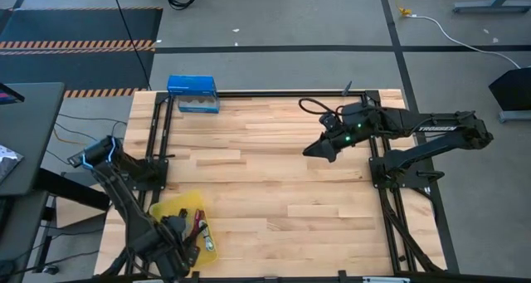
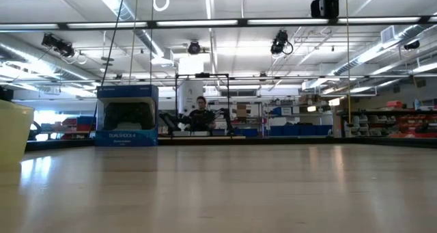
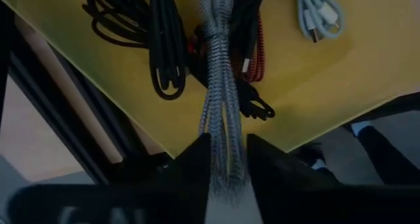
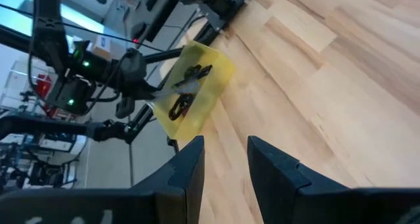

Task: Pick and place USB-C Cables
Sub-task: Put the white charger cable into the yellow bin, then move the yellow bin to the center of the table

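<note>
Cables lay gathered in a yellow tray (image 1: 178, 207) at the near left corner of the table (image 1: 274, 175), presumably so the bundles stayed corralled in one spot rather than scattered over the wood. The left gripper (image 3: 226, 159) hung directly over that tray, its two dark fingers (image 3: 190, 165) standing narrowly apart on either side of a grey braided cable (image 3: 218, 86); the bundle's looped end ran between them, but whether the jaws were pinching it or letting it go could not be told. That grey cable was a tight woven bundle, cinched near its middle and lying across the others. Beside it sat a black cable (image 3: 167, 46) folded into long loops, another black coil (image 3: 115, 17) further off, a red-and-black braided cable (image 3: 256, 53) partly under the grey one, and a pale blue cable (image 3: 318, 14) a little apart on bare yellow. The right gripper (image 4: 226, 159) waited over the far right part of the table, well away from the tray, its fingers partly spread around nothing, likely parked to leave room.
</note>
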